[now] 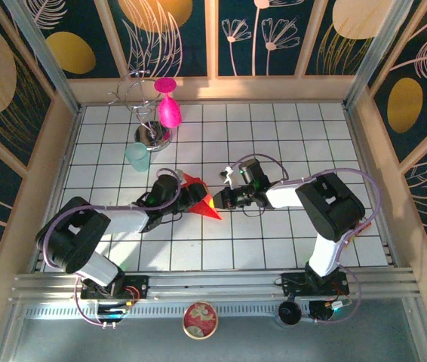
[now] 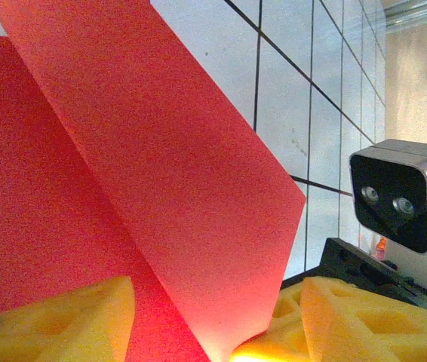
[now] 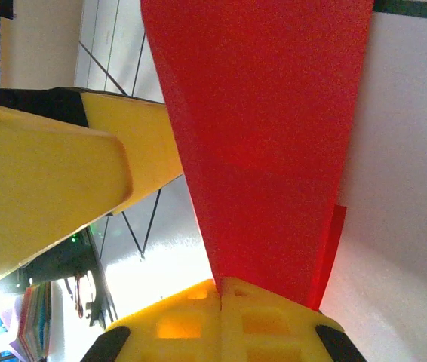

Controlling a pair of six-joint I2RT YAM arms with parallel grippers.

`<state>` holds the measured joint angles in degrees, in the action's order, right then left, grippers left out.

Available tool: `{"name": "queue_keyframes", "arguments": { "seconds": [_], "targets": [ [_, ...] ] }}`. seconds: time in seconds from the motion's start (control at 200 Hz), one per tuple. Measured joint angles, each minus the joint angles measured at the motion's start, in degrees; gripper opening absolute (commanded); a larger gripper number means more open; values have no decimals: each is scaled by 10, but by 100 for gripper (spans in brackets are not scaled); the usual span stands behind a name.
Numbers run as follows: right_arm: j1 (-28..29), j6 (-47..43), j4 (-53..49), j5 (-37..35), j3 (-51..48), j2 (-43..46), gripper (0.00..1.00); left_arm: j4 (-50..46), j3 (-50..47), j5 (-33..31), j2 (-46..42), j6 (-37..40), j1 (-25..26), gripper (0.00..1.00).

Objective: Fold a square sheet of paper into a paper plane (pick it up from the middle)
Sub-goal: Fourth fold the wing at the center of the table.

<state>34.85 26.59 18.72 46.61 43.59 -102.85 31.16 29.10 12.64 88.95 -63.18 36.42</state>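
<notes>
The square sheet of paper is bright red and folded into a pointed shape, held off the tiled table near the middle between both grippers. My right gripper comes in from the right, and its yellow pads meet on the narrow end of the paper. From the left, my left gripper reaches the paper with its jaws apart. Its yellow fingers stand either side of the creased red sheet, whose lower edge runs down between them. The left gripper's finger also shows beside the paper.
A magenta goblet, a wire stand on a metal base and a teal cup stand at the back left. A round tin lies in front of the rail. The right arm's camera is close by.
</notes>
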Motion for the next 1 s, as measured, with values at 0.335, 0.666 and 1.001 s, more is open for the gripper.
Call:
{"name": "queue_keyframes", "arguments": {
  "seconds": [0.335, 0.666, 1.001],
  "targets": [
    [-4, 8, 11, 0, -10, -5, 1, -50, 22, -24, 33, -3, 0, 54],
    [-7, 1, -3, -26, -15, 4, 31, -115, 67, -52, 56, -22, 1, 50],
    [1, -22, -18, -111, -34, 85, 39, -153, 89, -66, 65, -27, 3, 42]
  ]
}}
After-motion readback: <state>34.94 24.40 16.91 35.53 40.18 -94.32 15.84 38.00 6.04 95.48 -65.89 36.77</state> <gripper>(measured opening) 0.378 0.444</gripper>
